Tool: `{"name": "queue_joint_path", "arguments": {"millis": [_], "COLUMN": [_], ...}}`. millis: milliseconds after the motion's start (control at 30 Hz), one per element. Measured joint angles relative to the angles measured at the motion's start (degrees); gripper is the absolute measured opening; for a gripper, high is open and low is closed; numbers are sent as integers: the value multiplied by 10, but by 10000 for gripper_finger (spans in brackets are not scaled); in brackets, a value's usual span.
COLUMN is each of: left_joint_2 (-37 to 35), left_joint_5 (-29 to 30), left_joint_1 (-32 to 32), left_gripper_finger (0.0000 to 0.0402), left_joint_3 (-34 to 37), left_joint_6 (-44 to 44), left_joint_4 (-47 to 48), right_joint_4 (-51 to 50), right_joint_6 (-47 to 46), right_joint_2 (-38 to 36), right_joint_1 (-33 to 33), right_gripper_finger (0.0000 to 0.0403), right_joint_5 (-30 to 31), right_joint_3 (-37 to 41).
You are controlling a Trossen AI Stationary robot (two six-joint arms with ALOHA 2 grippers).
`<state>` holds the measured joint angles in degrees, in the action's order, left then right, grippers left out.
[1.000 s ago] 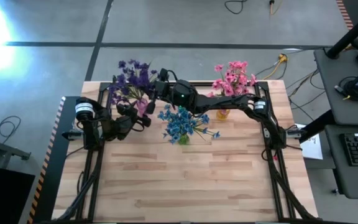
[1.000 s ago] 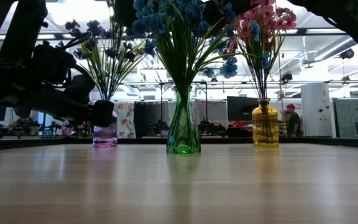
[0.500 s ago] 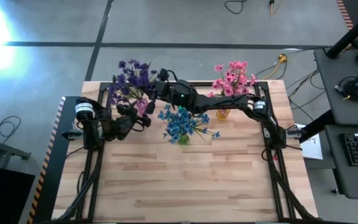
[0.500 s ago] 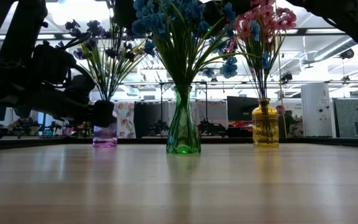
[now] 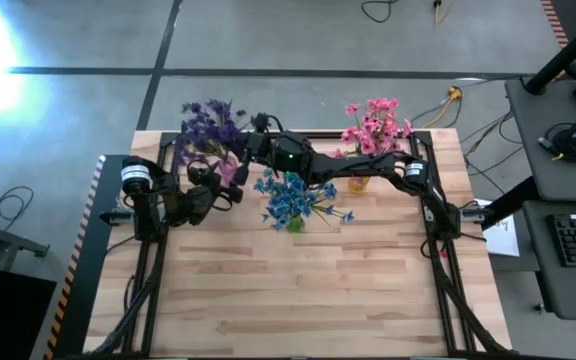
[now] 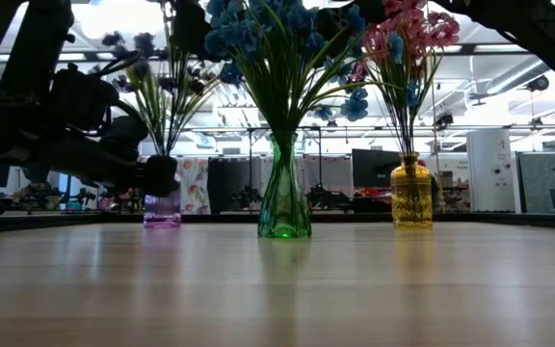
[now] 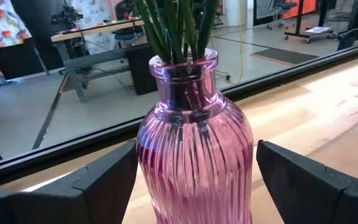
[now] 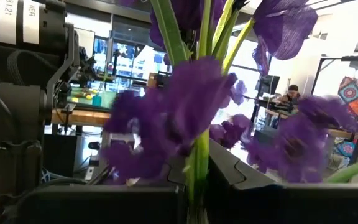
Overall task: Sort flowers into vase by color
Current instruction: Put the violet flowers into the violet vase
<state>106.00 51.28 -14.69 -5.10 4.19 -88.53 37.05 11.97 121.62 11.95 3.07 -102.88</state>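
Three glass vases stand along the table's far side. The purple vase (image 7: 194,143) on the left holds green stems with purple flowers (image 5: 208,122). A green vase (image 6: 284,198) holds blue flowers (image 5: 293,198), and a yellow vase (image 6: 411,202) holds pink flowers (image 5: 373,125). My left gripper (image 5: 230,190) is low at the purple vase, one finger on each side of its body. My right gripper (image 5: 252,142) is high above that vase, among the purple blossoms, shut on a purple flower's stem. My left gripper has the purple vase's ribbed body (image 7: 143,168) between its two fingers (image 7: 104,183), coming in about level from the table's left. The vase stands upright on the table. My right gripper pinches a purple flower's green stem (image 8: 199,158) between its two fingers, which lie across the stem. The blossoms stand above the fingers. The stem's lower end is hidden below them.
The right arm (image 5: 368,172) reaches across the table's far side over the blue flowers. The near half of the wooden table (image 5: 308,290) carries nothing. Black frame rails (image 5: 148,270) run along the left and right edges.
The purple blossoms have swayed a little toward the table's left edge. Both vases on the right and my left gripper have kept still.
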Motion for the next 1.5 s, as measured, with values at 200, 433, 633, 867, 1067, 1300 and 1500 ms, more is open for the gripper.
{"name": "queue_joint_path", "arguments": {"millis": [200,433,633,867,1067,1300,1500], "left_joint_2": [0,0,0,0,0,0,0], "left_joint_5": [-14,-56,-56,-55,-54,-54,-54], "left_joint_1": [0,0,0,0,0,0,0], "left_gripper_finger": [310,310,310,310,310,310,310], "left_joint_3": [-1,-1,-1,-1,-1,-1,-1], "left_joint_6": [0,0,0,0,0,0,0], "left_joint_4": [1,2,4,14,16,16,16], "right_joint_4": [-1,-6,-8,-29,-47,-62,-81], "right_joint_6": [0,-6,-19,-20,-28,-30,-30], "right_joint_2": [0,0,0,0,1,1,1], "right_joint_1": [1,2,2,4,6,6,6], "right_gripper_finger": [17,17,17,17,17,17,17], "right_joint_5": [0,1,9,30,30,29,28], "right_joint_3": [0,0,0,0,0,0,0]}}
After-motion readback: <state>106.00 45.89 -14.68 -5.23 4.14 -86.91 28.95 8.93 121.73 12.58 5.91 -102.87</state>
